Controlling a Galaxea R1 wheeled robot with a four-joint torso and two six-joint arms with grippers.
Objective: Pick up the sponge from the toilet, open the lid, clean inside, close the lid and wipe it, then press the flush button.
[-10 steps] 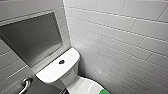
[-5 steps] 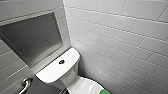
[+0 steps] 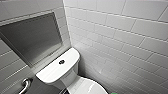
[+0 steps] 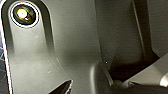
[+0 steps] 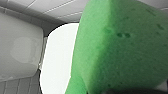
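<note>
Sponge (image 3: pixel 114 93) shows in the head view as a green sliver at the near edge, just right of the closed lid (image 3: pixel 87 87). The toilet (image 3: pixel 52 73) stands in a corner of white wall tiles (image 3: pixel 120 32). The dark flush button (image 3: pixel 61 61) sits in the middle of the tank top. A grey recessed panel (image 3: pixel 32 37) is set in the left wall, with a metal grab bar (image 3: pixel 25 85) below it, near left.

The left wrist view gives only dark robot parts close up, so I cannot tell whether the left claw is open or closed.

In the right wrist view the sponge looms large and very near, above the white lid, with the tank beyond it. The right claw (image 5: pixel 125 91) appears to grip it, though its fingers are hidden.
</note>
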